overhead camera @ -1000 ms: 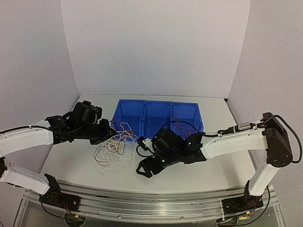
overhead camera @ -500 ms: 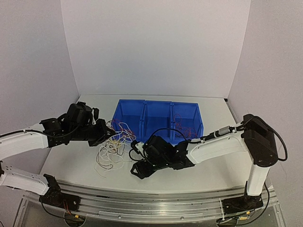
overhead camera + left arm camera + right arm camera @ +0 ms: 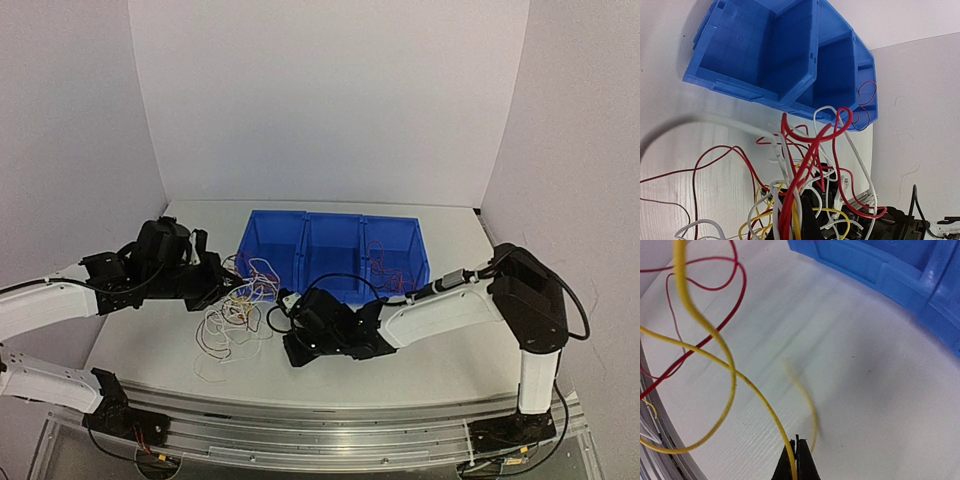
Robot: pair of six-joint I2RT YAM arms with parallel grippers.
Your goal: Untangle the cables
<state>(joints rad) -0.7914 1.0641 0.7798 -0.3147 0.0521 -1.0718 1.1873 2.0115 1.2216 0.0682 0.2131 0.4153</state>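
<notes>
Blue bin [image 3: 330, 242] with three compartments sits mid-table [image 3: 455, 350]. The cables [image 3: 235, 318], red, white and yellow, lie in a loose tangle on the table just off the bin's left front corner. My left gripper [image 3: 222, 283] is at the tangle's top left edge. In its wrist view it is clamped on a bunch of the cables [image 3: 805, 150], which rise from between the jaws toward the bin [image 3: 755, 55]. My right gripper [image 3: 293, 352] is low at the tangle's right side. Its jaws [image 3: 796, 456] are pinched together on one yellow cable [image 3: 730, 375], which loops up to the left. A red wire [image 3: 715, 287] curls behind it.
</notes>
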